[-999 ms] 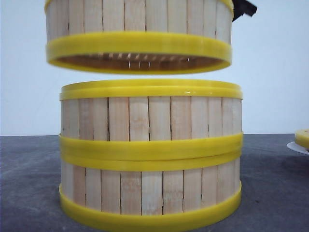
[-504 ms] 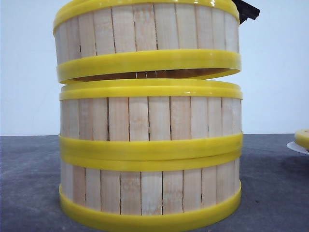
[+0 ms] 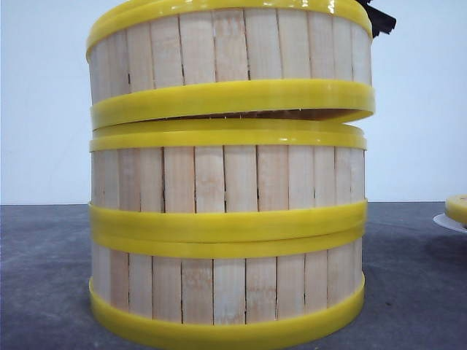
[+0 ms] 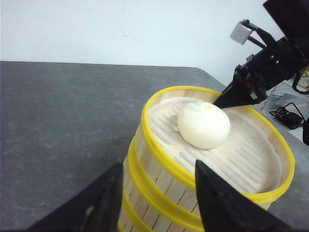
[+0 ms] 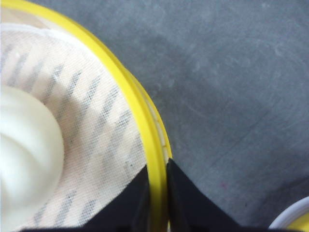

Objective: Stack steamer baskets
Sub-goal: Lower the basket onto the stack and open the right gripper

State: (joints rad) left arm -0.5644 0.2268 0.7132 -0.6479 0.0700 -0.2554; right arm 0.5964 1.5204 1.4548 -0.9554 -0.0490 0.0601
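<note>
Currently, two steamer baskets stand stacked on the dark table, seated rim to rim. Above this stack the third basket is tilted: its bottom rim is touching or nearly touching the stack's top rim on the camera's left side in the front view, with a visible gap on the other side. It holds a white bun on a cloth liner.

The right gripper is clamped on the third basket's yellow rim, one finger inside, one outside. The left gripper hangs beside the stack with jaws spread, holding nothing.

Judgement: stacking is nearly complete. Remaining are levelling and seating the third basket, then release. A plate edge lies well apart from the stack.
</note>
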